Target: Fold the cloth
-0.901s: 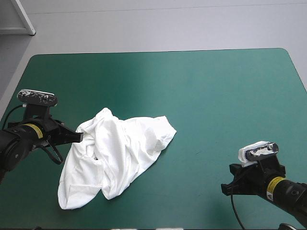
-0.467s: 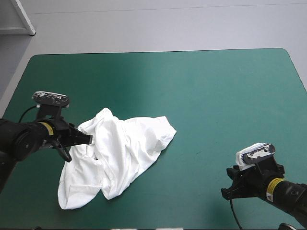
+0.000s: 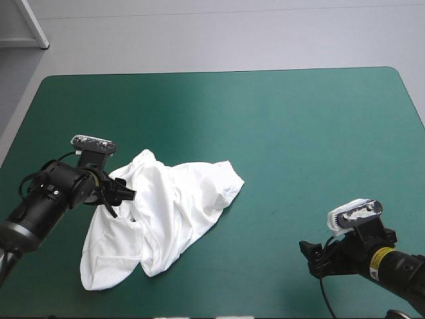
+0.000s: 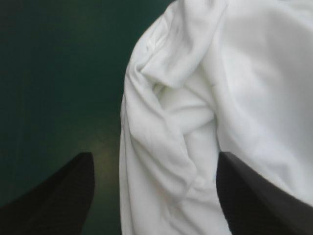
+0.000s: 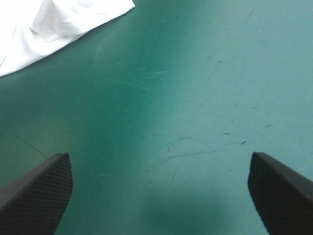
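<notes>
Bare teal-green bench lies all round the T-shirt, a crumpled white heap on the bench's left half. Its long axis slants from near left to far right. The left claw stands open at the heap's left edge, with a rumpled fold well below its black fingers. The right claw, well apart toward the near right corner, gapes wide over bare cover and holds nothing.

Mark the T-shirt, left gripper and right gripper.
T-shirt (image 3: 174, 203): high view, middle of the crumpled heap.
left gripper (image 4: 154, 159): left wrist view, midway between its open fingertips.
right gripper (image 5: 160, 156): right wrist view, midway between its open fingertips.
</notes>
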You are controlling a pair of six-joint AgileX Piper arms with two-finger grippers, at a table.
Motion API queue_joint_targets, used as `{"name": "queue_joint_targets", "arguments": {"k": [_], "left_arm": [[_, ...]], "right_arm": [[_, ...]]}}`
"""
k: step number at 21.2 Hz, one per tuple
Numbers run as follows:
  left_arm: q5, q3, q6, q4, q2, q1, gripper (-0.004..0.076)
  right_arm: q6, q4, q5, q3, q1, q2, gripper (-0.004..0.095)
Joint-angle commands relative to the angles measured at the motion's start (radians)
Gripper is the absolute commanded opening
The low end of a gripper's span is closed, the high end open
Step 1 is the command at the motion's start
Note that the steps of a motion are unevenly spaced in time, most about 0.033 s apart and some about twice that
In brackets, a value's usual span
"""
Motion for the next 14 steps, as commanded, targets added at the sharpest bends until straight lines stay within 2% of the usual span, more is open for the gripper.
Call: {"name": "queue_joint_targets", "arguments": {"k": [1, 4, 8, 12, 14], "left_arm": [[-0.057, 0.078, 0.04, -0.089, -0.002, 0.075, 0.0517], [-0.075, 0.182, 0.085, -0.164, -0.032, 0.111, 0.0517], [-0.032, 0.314, 0.082, -0.252, -0.144, 0.113, 0.0517], [0.038, 0.401, 0.073, -0.261, -0.287, 0.113, 0.0517], [0.036, 0.433, 0.054, -0.235, -0.316, 0.113, 0.0512]], "right_arm": [[-0.005, -0.03, -0.049, -0.029, 0.002, 0.003, 0.0914], [-0.01, -0.063, -0.061, -0.029, 0.002, 0.013, 0.0914], [-0.01, -0.104, -0.092, -0.029, 0.002, 0.105, 0.0914], [-0.01, -0.094, -0.226, -0.031, 0.002, 0.237, 0.0914], [-0.01, -0.095, -0.253, -0.058, 0.002, 0.303, 0.0914]]}}
